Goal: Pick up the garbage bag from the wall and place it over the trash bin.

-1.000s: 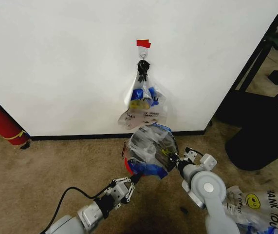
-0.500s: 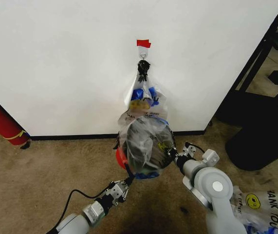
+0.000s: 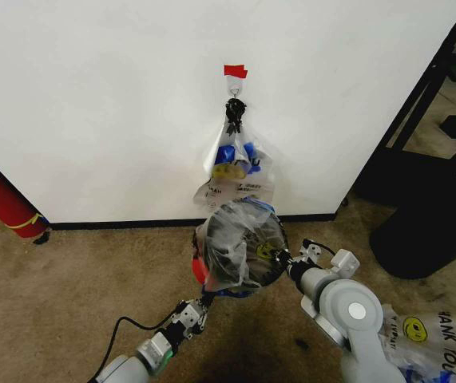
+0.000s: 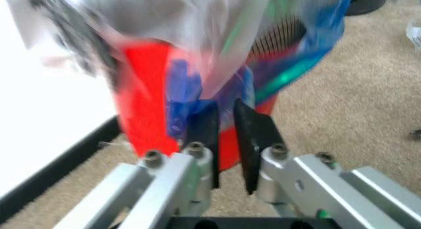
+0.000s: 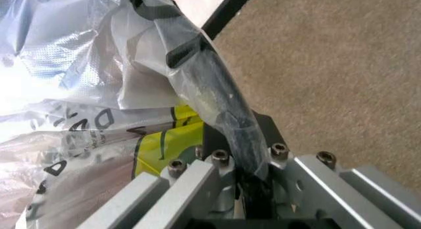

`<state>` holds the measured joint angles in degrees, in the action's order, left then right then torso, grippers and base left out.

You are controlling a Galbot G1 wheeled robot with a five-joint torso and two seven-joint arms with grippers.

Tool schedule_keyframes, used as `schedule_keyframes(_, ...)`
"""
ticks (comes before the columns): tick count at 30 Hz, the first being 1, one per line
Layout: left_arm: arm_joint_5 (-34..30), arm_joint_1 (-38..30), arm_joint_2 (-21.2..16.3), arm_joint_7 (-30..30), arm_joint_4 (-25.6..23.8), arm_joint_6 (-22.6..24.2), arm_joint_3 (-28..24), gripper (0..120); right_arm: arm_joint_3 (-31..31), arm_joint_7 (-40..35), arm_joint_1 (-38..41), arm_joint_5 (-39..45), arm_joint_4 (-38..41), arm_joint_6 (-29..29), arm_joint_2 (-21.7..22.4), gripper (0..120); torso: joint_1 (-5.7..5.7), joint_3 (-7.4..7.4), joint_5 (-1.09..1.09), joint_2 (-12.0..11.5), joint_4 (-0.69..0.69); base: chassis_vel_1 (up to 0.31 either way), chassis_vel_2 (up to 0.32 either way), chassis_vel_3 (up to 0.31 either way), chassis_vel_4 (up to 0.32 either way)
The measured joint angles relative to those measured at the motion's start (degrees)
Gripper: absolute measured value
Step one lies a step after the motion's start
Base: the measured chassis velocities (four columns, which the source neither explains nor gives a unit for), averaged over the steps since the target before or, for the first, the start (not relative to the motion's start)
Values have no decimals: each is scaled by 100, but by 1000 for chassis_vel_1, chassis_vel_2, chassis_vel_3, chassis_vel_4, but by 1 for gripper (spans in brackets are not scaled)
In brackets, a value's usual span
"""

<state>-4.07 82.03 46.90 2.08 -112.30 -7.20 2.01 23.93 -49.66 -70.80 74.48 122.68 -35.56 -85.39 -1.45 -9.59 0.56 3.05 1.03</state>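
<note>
Step in hand: the robot is fitting the garbage bag [image 3: 239, 251] over the trash bin [image 3: 199, 269]; the picking-up looks done, the plastic already draping the bin's top, just in front of the wall [image 3: 92, 96].
Left claw: the left claw [image 4: 224, 128] is working at the bin's near side, low by the red base, its blades nearly together beside a blue fold of the bag.
Right claw: the right claw [image 5: 243, 150] is sitting at the bin's right side, clamped on the bag film and what looks like the dark rim under it.
Bag position: it is bunched over the bin's mouth, smiley print facing the right claw; a blue edge is hanging down the near side.
Next move, as a judgement: the film is needing to be drawn down evenly around the rim, the right claw's hold kept from slipping or tearing it.
Other bags: another bundle of bags [image 3: 235, 163] is hanging on the hook above the bin.
Hard to make out: the bin's mesh is mostly covered; whether the far rim is covered cannot be told; the left wrist view is blurring the plastic.
</note>
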Motion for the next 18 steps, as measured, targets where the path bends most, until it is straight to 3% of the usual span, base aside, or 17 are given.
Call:
schedule_keyframes(9, 201, 583, -238, -7, -543, -185, 252, 49, 160, 127, 104, -186, -262, 48, 156, 0, 0, 0, 1, 0, 0, 0, 0, 0, 0)
schedule_keyframes(14, 53, 754, -244, 124, -661, -699, 390, 66, 161, 361, 82, -447, -335, 81, 284, 0, 0, 0, 0, 0, -1, 0, 0, 0, 0)
schedule_keyframes(18, -1046, 416, -181, 406, -795, -1150, 466, 83, 71, 1010, -75, -1074, -373, 141, 427, 0, 0, 0, 1, 0, 1, 0, 0, 0, 0)
